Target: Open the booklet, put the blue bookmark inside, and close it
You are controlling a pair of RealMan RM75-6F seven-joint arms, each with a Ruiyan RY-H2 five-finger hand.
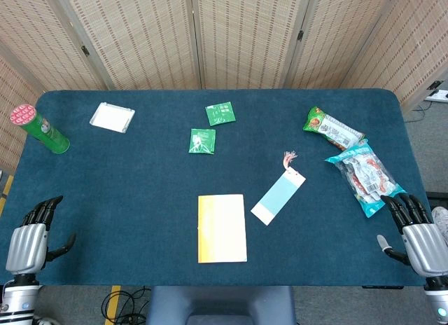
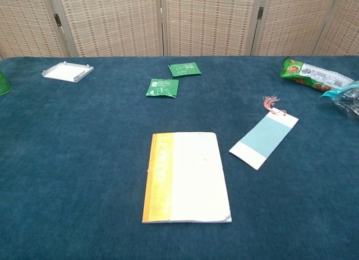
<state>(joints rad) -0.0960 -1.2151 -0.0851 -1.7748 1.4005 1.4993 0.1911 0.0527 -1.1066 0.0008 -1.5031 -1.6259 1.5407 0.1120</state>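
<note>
blue table [image 1: 140, 199]; booklet [image 1: 222, 227] closed, bookmark [image 1: 278, 197] beside | left hand [image 1: 28, 237], right hand [image 1: 420, 237] spread, apart

Staged lab set-up: blue-clothed table [image 1: 140, 199] against woven folding screens [image 1: 231, 31], cables on the floor.

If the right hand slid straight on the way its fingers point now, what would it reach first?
The right hand points up-table and slightly inward. First in that line looks to be the blue-and-clear snack bag, just beyond its fingertips. Height above the table is unclear, so it might pass over.
</note>
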